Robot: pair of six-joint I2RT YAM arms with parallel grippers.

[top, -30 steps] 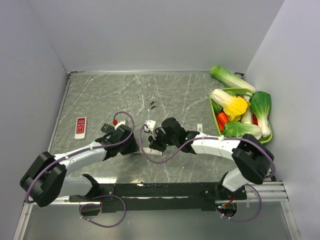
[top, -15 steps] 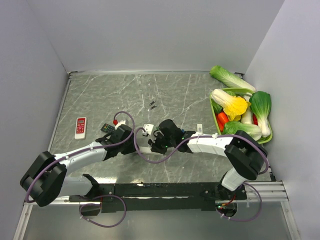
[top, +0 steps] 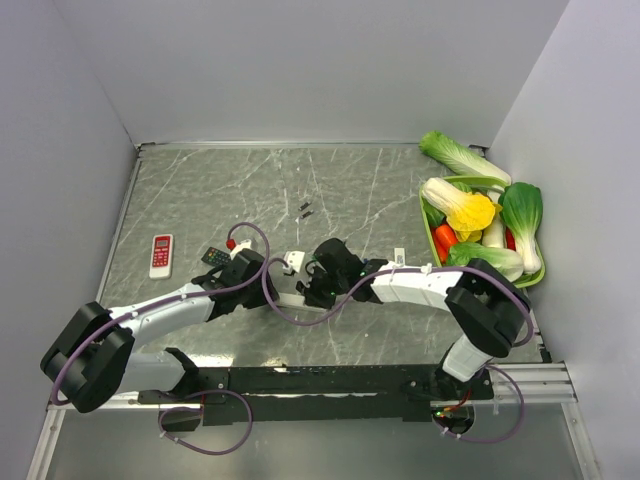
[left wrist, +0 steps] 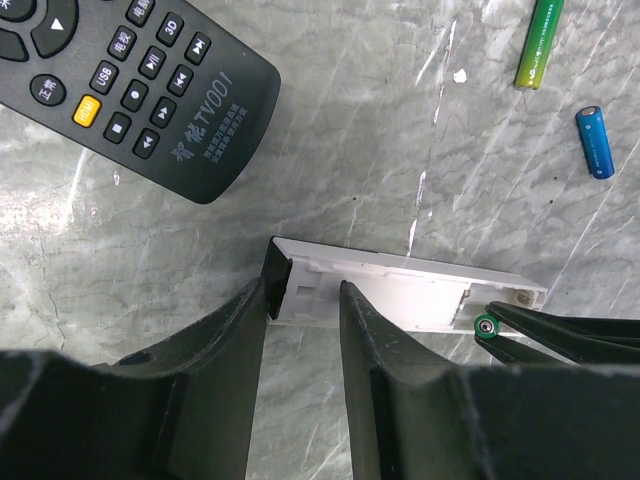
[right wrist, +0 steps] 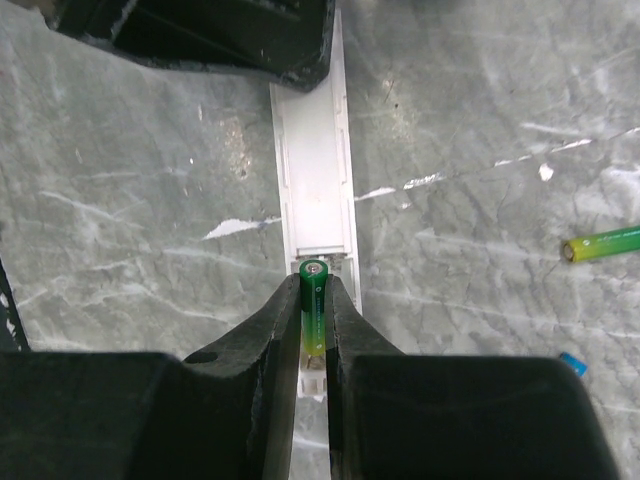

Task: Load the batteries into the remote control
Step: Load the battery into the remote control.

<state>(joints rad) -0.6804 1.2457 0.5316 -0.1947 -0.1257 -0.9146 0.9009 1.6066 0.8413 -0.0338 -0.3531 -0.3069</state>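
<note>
The white remote control [left wrist: 420,290] lies back up with its battery bay open, partly hidden between the arms in the top view [top: 296,260]. My left gripper [left wrist: 305,295] is part open around its end, one finger at the end wall and the other over the body. My right gripper [right wrist: 314,285] is shut on a green battery [right wrist: 314,310], whose tip hangs just above the bay's near end and shows in the left wrist view [left wrist: 487,326]. Loose batteries lie on the table: a green one [left wrist: 540,45] and a blue one [left wrist: 594,142].
A black TV remote [left wrist: 140,80] lies close beside the left gripper. A red-and-white remote [top: 161,255] sits at the left. Small dark cells [top: 306,209] lie mid-table. A green basket [top: 425,215] of vegetables stands at the right wall.
The right gripper has come down a little with the green battery, closer over the white remote. The left gripper has narrowed onto the remote's end.
</note>
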